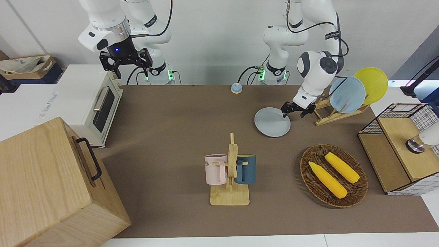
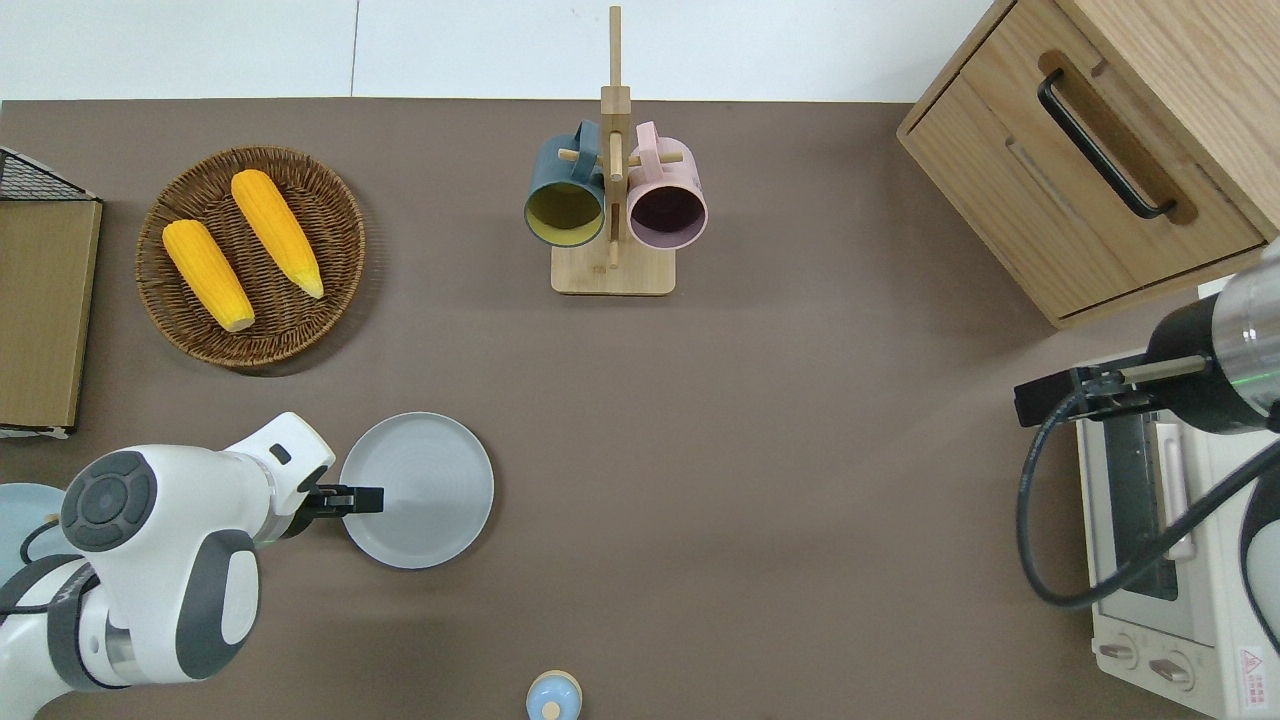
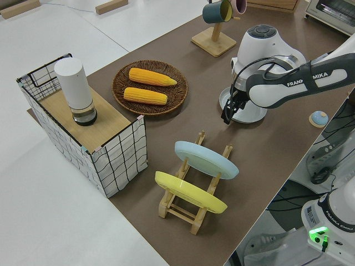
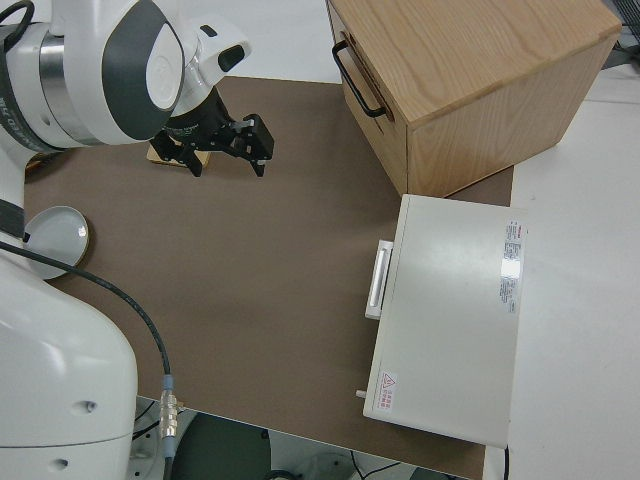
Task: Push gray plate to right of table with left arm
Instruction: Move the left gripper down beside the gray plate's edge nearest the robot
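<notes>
The gray plate (image 1: 272,122) (image 2: 418,490) lies flat on the brown table (image 1: 171,120), toward the left arm's end. My left gripper (image 1: 294,114) (image 2: 362,497) is down at the plate's edge on the left arm's side, and its fingers look open. One fingertip (image 1: 285,113) is at the plate's rim. In the left side view the left gripper (image 3: 227,115) and its wrist hide part of the gray plate (image 3: 247,113). The right gripper (image 1: 126,68) (image 4: 225,148) is parked and open, holding nothing.
A mug rack (image 2: 612,200) with a blue and a pink mug stands mid-table. A wicker basket (image 2: 250,255) holds two corn cobs. A wooden rack (image 1: 337,113) carries a sky-blue and a yellow plate. There are also a wire crate (image 1: 401,147), a toaster oven (image 1: 92,103), a wooden cabinet (image 1: 51,185) and a small blue knob (image 1: 236,88).
</notes>
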Controlling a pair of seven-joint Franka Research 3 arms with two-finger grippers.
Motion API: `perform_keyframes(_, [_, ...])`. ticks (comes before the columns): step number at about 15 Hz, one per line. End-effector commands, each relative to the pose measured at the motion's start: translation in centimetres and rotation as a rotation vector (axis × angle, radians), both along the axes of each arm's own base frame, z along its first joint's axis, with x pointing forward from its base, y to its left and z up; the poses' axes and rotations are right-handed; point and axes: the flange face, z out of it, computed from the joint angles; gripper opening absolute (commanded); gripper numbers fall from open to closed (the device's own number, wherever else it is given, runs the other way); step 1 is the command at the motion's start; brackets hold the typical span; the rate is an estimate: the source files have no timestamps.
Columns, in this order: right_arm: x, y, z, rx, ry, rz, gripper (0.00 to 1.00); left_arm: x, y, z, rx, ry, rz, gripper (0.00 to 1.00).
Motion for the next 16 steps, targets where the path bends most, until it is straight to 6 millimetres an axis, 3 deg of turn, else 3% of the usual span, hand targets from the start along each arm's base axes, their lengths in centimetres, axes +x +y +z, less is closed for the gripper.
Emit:
perform_keyframes(1, [-0.36,-0.20,0.35,0.007,0.004,-0.003,0.983,-0.62,-0.78,-1.46,0.005,-0.008,0.008,0.99])
perform_keyframes(3, [-0.36,-0.20,0.28,0.007,0.006,-0.003,0.983,-0.69,-0.91,-1.71,0.007,-0.003,0.022,0.96])
perform_keyframes(5, [-0.36,-0.20,0.28,0.007,0.006,-0.002,0.983,-0.78,-1.36,-2.09,0.009,-0.001,0.014,0.87])
perform_keyframes(8, [-0.35,-0.28,0.28,0.007,0.006,-0.005,0.983,-0.77,-1.30,-2.09,0.009,-0.001,0.015,0.45])
perform_keyframes(10, [-0.36,-0.20,0.35,0.007,0.004,-0.002,0.983,-0.66,-1.31,-1.91,0.008,-0.006,0.015,0.25])
perform_keyframes(13, [-0.35,-0.28,0.35,0.007,0.004,-0.003,0.983,-0.67,-1.31,-1.85,0.008,-0.006,0.015,0.08])
perform_keyframes(16, [-0.36,-0.19,0.35,0.008,0.005,-0.002,0.983,-0.56,-1.39,-1.85,0.008,-0.007,0.017,0.00])
